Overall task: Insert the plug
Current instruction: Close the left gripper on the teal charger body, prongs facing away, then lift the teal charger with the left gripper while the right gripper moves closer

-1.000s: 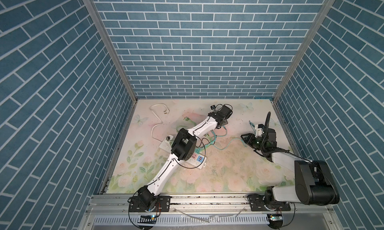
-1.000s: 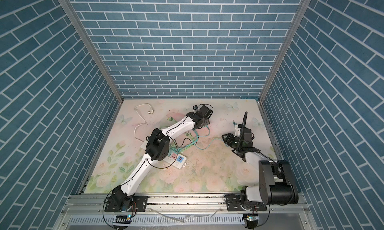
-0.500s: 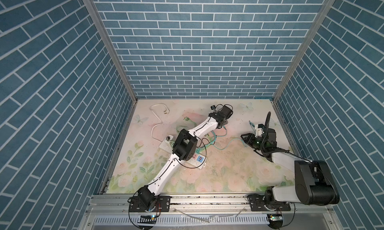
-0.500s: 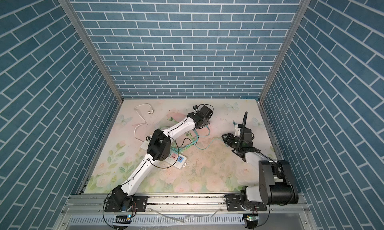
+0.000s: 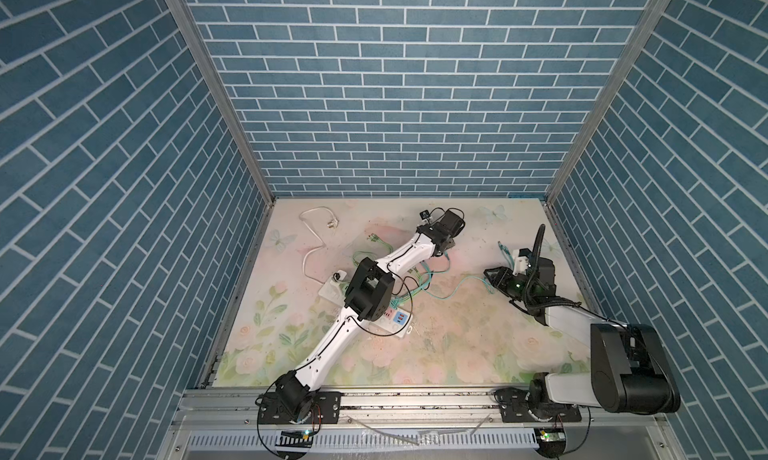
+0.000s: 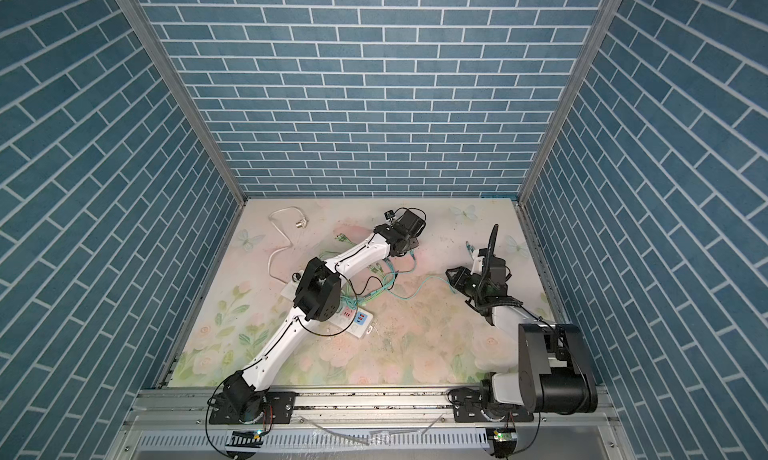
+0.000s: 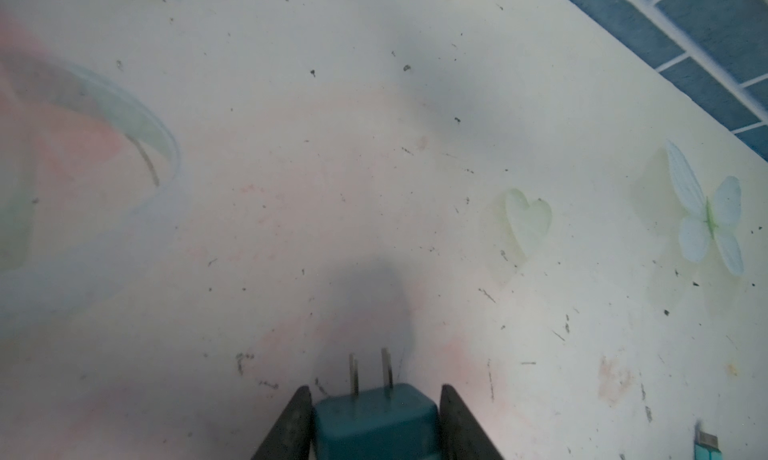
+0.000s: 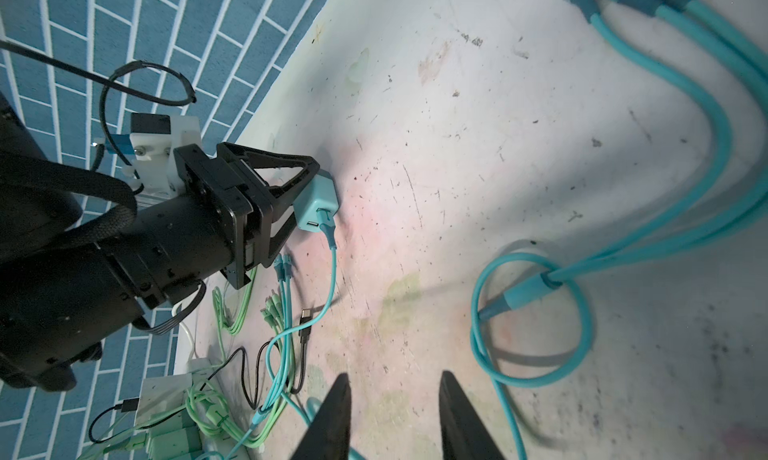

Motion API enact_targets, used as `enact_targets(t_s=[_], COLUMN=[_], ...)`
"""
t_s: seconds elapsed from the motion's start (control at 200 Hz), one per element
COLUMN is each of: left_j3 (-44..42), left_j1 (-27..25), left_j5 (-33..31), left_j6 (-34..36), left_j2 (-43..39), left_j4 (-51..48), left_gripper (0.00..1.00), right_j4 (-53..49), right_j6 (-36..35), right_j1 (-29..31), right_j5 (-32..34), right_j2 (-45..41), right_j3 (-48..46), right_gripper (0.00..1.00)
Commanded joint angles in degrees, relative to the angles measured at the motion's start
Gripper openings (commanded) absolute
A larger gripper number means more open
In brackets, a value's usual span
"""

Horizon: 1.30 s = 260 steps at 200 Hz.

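Bimanual rig, brick-walled cell: the L arm (image 5: 332, 343) stretches diagonally from the lower-left rail toward the upper ctr of the floral tabletop (image 5: 457, 354). Its L fingers (image 7: 297, 424) are clenched on the teal plug (image 7: 376, 420), one finger pressed to each side of the body. The plug's two metal prongs point away from the wrist, low over bare surface; can't tell whether it touches down. From the R wrist cam the same plug sits btwn the black fingers w/ a thin teal cable (image 8: 332, 262) running from its rear port toward a tangle of green cables (image 8: 230, 312) and a black USB lead (image 8: 305, 316). The white power strip (image 5: 392, 318) lies ctr-left in both top views, partly under the L arm's elbow. It sits apart from the plug, nearer the rail. The R fingers (image 8: 336, 416) stand parted above the tabletop at ctr-right, nothing btwn them, w/ a looped thick teal cable (image 8: 532, 295) near. A white cord (image 5: 306, 262) snakes across the upper left of the tabletop.
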Motion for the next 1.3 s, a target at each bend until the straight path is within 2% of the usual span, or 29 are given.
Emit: enact_targets(t_s=[0.0,0.295,0.475,0.55,0.62,0.925,1.015,1.165,1.295], left_j3=[0.6,-2.8,-11.3,-15.6,-19.3,-39.8,-39.6,-40.6,-42.8], left_j1=[1.1,1.8,2.0,2.1,2.2,3.2,3.5,4.2,4.4], left_j5=[0.9,5.5,7.9,9.6,10.8,11.1,10.4,14.4,14.4], left_j6=[-0.1,-0.2,0.1,0.5,1.4,2.3,3.4,1.9,0.9], left_j2=[3.0,1.3,-6.0,-9.8,-13.7,-32.0,-32.3,-30.3,-31.3], left_j4=[-2.3,2.6,8.7,11.5,12.9,22.1,21.2,23.1,25.2], left_gripper=[0.37,0.25,0.22,0.22,0.21,0.2,0.19,0.14,0.14], right_j4=[0.5,1.6,7.8,12.8,14.5,15.0,14.2,16.0,20.4], right_j6=[-2.2,-2.4,-1.1,0.1,0.7,1.0,1.0,-0.5,-1.6], right_j1=[-0.3,-0.4,-0.3,-0.1,0.7,10.6,12.6,14.6,15.8], right_j5=[-1.1,-3.2,-6.3,-7.4,-7.4,1.4,3.4,2.9,4.2], right_j2=[-1.4,-2.1,-4.6,-6.0,-7.0,-5.9,-4.5,-2.8,-1.0], right_j3=[-1.1,-1.5,-3.4,-5.0,-5.2,-1.3,0.7,2.0,1.9], right_gripper=[0.36,0.37,0.39,0.44,0.45,0.44,0.44,0.44,0.45])
